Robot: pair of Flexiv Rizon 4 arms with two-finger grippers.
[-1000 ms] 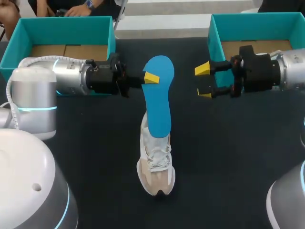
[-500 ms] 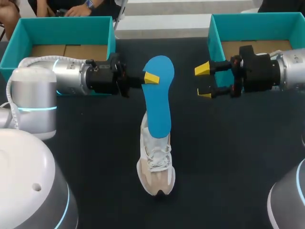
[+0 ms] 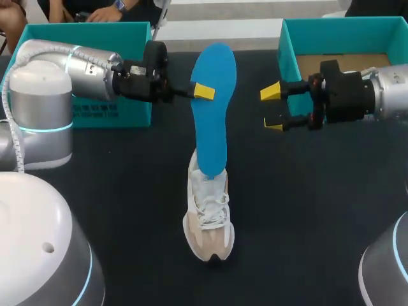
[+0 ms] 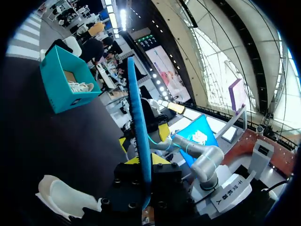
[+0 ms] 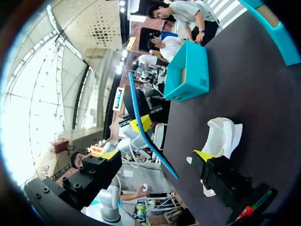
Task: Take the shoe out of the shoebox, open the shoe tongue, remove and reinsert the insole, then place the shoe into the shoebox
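Head view: the left gripper (image 3: 205, 91) grasps the blue insole (image 3: 213, 115), whose lower end is above the shoe (image 3: 208, 217) on the table (image 3: 306, 210). The right gripper (image 3: 273, 109) is released, nearby. Left wrist view: the insole passes between the fingers. Right wrist view: the fingers stand apart.

Black table (image 3: 306, 210), plain matte surface

A blue foam insole (image 3: 212, 108) is held above the white mesh shoe (image 3: 208, 223); one teal cardboard shoebox (image 3: 83, 29) is behind-left, another shoebox (image 3: 285, 54) behind-right.
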